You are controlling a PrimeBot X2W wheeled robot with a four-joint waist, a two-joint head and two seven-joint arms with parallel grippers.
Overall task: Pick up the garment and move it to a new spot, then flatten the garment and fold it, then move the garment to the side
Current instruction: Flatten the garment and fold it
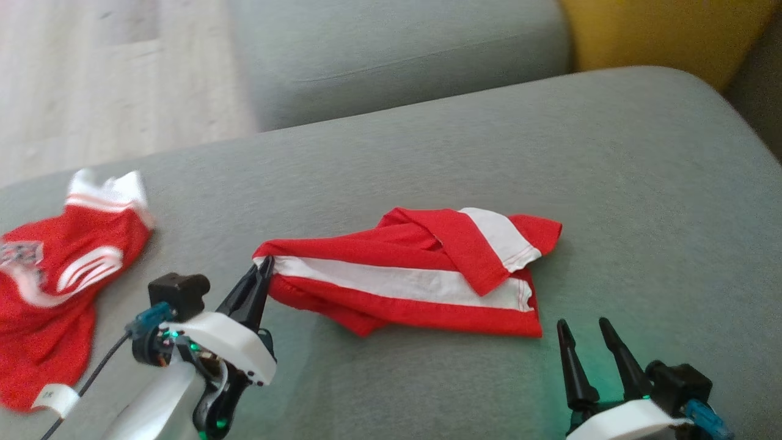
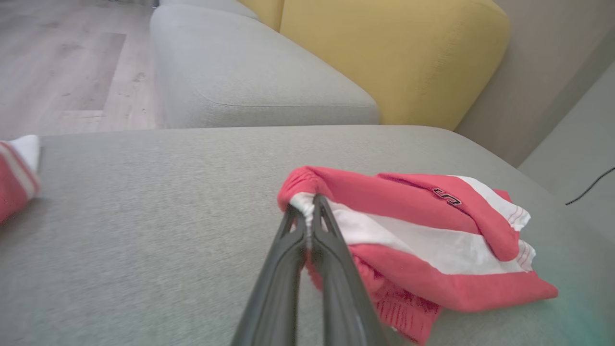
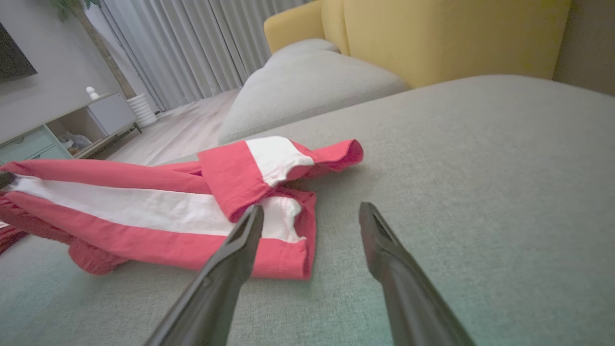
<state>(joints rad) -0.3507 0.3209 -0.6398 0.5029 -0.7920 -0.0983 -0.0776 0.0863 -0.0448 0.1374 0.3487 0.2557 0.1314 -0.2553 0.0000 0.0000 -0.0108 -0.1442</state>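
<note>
The garment [image 1: 421, 278] [image 2: 432, 250] [image 3: 139, 216], red with 1 broad white stripe, lies partly folded on the grey seat cushion [image 1: 641, 183]. Its pointed left end is pinched between the 2 fingers of the left gripper [image 1: 264, 264] [image 2: 314, 199]. Those fingers are pressed together on the cloth where the white stripe meets the red hem.

From that pinch the cloth stretches away to the fingers' right, so its long axis runs from the left fingertips toward the right gripper [image 1: 581, 322] [image 3: 312, 207]. A short red-and-white flap is folded back across the far end.

The right fingers stand spread wide and hold nothing. The garment's near right corner lies just beside the tip of the inner one of the 2; whether they touch I cannot tell.

Beyond both pairs of fingertips the cushion is bare grey fabric up to its rounded far edge, and to the right of the right fingers it is bare as well. A second red garment [image 1: 55, 275] [image 2: 17, 168] lies well apart, to the left of the left fingers, near the cushion's edge. Past the far edge are another grey seat [image 1: 397, 55], a yellow cushion [image 1: 660, 30] and pale wooden floor [image 1: 91, 73].
</note>
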